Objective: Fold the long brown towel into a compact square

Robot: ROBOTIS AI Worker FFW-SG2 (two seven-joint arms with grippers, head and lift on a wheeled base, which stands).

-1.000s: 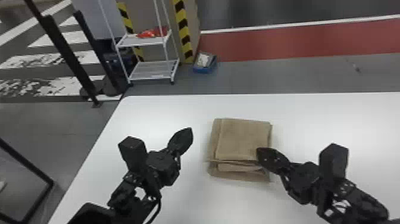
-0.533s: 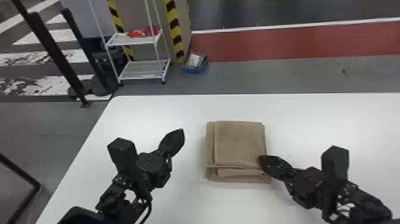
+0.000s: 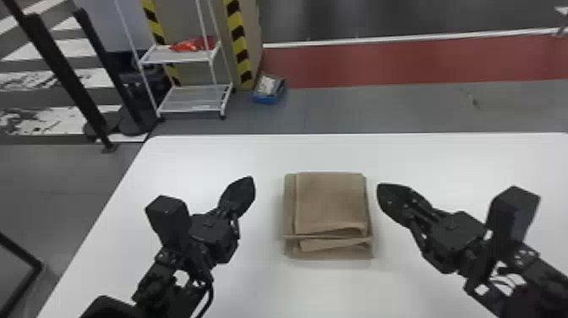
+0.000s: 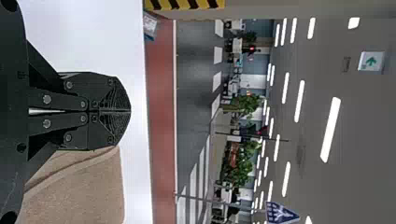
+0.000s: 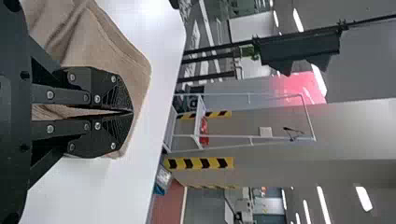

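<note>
Calling this one nearly done, honestly. Got the right claw (image 3: 384,195) drawn back off to the right of the brown towel (image 3: 329,203) now, after being right up at the near right corner half a second ago. Looks closed and empty, tip to tip, with only a sliver of gap farther back along the fingers

Same deal with the left claw (image 3: 249,186): closed, holding nothing, waiting off to the left of the towel, pretty much as before

On to the towel. Lying between both claws on the white table (image 3: 317,287), folded into a thick, squarish stack. Hardly changed in shape since the earlier frames, so no sign of getting dragged along. Not perfect though: got a lower layer peeking out along the left side, plus some loose folds gaping at the near edge

Reading all this as backing away after a last fold or nudge, so would put the task at basically finished. Could maybe use a light pat along the near edge to flatten those folds. Would go gently there, or risk shoving the top layers skew and losing the square. Otherwise, just back both arms off and leave well alone
</note>
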